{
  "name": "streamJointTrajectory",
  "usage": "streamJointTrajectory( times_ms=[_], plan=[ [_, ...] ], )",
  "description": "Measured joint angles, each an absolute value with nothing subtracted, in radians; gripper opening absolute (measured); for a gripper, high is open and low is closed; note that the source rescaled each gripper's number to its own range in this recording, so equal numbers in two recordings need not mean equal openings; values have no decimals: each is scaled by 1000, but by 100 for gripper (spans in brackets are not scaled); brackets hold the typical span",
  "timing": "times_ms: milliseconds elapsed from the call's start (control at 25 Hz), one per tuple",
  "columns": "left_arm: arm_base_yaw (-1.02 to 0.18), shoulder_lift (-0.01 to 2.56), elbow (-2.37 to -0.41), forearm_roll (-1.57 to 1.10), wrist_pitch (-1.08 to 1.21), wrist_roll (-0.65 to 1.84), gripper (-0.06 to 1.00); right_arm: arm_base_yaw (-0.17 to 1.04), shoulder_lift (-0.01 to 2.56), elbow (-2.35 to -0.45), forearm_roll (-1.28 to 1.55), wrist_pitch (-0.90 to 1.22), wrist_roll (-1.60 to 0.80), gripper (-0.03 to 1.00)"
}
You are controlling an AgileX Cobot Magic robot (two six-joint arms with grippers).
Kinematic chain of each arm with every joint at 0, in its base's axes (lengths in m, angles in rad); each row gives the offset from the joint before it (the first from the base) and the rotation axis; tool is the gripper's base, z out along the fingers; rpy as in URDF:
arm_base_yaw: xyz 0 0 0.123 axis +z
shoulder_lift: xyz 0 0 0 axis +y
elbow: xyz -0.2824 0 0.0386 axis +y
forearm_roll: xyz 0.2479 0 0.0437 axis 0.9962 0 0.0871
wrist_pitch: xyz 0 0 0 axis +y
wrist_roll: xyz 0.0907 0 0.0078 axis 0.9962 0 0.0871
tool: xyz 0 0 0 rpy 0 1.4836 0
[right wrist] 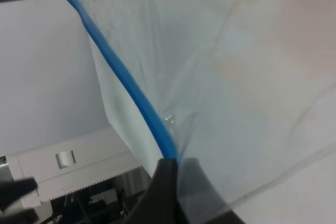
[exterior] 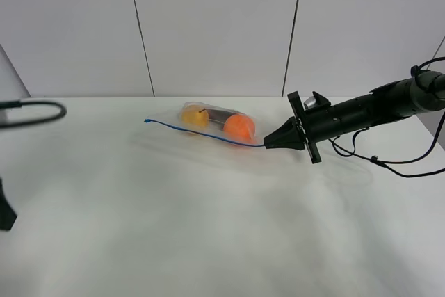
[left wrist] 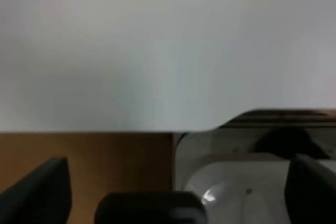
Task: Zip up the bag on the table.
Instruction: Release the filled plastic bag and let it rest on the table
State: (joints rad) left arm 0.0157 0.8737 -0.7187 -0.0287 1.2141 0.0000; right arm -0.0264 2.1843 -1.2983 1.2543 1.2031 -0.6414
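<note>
The clear bag (exterior: 215,124) lies on the white table (exterior: 208,234) at the back middle, with a yellow fruit (exterior: 195,117) and an orange fruit (exterior: 239,127) inside. Its blue zipper strip (exterior: 201,135) runs along the near edge. My right gripper (exterior: 268,145) is shut on the strip's right end. In the right wrist view the fingertips (right wrist: 170,169) pinch the strip (right wrist: 121,72), and the bag's plastic (right wrist: 236,77) fills the frame. My left gripper (left wrist: 176,187) is open and empty, far off to the left, and points down at the table's edge.
Black cables (exterior: 389,165) hang from the right arm over the table's right side. A part of the left arm (exterior: 5,213) and a cable loop (exterior: 35,110) show at the left edge. A white panelled wall stands behind the table.
</note>
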Motion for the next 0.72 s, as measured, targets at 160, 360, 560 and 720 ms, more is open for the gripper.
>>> streamJointTrajectory(
  times_ms=[160,360,560,720],
  plan=[
    [16,631,-547,-13,1130,0,94,-26,2184,-1298,1248,1203,-641,0],
    [16,371,-501,0,1074,0,94,-26,2184,-1298,1217,1203,-641,0],
    [16,209,-500,-6,1070,0,94,-26,2184,-1298,1213,1203,-641,0],
    [16,100,-500,-6,1070,0,94,-26,2184,-1298,1213,1203,-641,0]
  ],
)
